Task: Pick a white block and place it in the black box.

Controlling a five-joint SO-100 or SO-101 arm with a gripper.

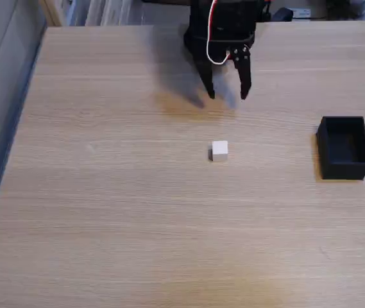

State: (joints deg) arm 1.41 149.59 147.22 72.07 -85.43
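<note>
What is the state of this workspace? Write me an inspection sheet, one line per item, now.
Surface: light wooden table, grain running left to right, bare apart from the job's things.
White block: small white cube near the table's middle, resting flat, apart from everything.
Black box: open-topped black box at the right of the fixed view, upright; its inside looks empty.
Clutter: nothing seen on the table.
Gripper: black gripper at the far side of the table, fingers pointing down and spread, holding nothing, beyond the block and not touching it.
Cables: a white wire loops down the gripper body, with a red wire beside it higher up.
Surroundings: a grey surface along the left edge; blurred items behind the far edge, too indistinct to name.
</note>
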